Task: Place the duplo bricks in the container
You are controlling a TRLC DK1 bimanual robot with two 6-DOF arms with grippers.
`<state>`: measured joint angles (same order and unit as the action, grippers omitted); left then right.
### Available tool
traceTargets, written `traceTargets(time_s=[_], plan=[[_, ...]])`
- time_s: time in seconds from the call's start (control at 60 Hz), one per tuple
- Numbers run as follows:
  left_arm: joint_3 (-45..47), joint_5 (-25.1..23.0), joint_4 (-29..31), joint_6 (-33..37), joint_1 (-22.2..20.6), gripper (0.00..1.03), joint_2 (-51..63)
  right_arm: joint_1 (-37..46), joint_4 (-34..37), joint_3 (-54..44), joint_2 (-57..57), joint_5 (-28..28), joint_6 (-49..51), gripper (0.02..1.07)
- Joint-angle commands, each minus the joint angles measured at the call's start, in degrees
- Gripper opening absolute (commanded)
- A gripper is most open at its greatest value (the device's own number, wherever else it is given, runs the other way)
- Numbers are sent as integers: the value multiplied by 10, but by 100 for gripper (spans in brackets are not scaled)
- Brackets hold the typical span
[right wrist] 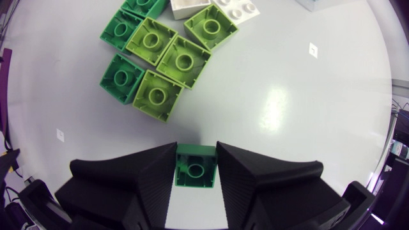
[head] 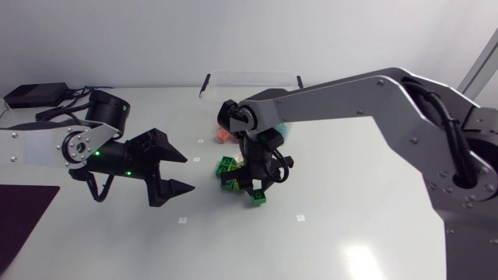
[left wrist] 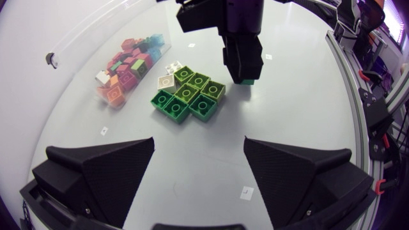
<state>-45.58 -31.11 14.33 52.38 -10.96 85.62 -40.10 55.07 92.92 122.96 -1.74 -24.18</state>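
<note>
Right gripper [right wrist: 196, 147]: both broad black fingers are pressing on opposite sides of one dark green square duplo brick [right wrist: 195, 167], so it is gripping that brick. The brick is sitting upside down, low over the white table [head: 350, 233]; whether it is touching the surface is hard to tell. Just ahead of the fingers, a tight cluster of light and dark green duplo bricks [right wrist: 160, 61] is lying flat, with white bricks [right wrist: 239, 7] just beside its far edge. Beyond these, the clear plastic container [head: 253, 75] is standing near the table's rear edge, holding a heap of mixed-colour bricks [left wrist: 128, 64]. Left gripper [left wrist: 199, 144]: fingers are standing wide apart, gripping nothing, pointing at the cluster from the opposite side, apart from it.
</note>
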Motion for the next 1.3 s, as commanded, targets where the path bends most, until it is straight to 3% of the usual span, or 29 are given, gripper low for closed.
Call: traceTargets(time_s=[0.0,0.317,0.65,0.917,1.283], plan=[[17,4,-18,-25,-18,97,28,6,-4,-18,-32,-1,-1,34],[-13,32,-84,-106,-64,97,110,46,-4,3,-89,-4,15,34],[-41,120,-149,-192,-141,97,177,85,-4,28,-133,-2,27,34],[-59,187,-200,-246,-162,97,211,100,-4,40,-150,-1,32,34],[-85,245,-217,-281,-174,97,235,117,-4,59,-168,3,46,34]])
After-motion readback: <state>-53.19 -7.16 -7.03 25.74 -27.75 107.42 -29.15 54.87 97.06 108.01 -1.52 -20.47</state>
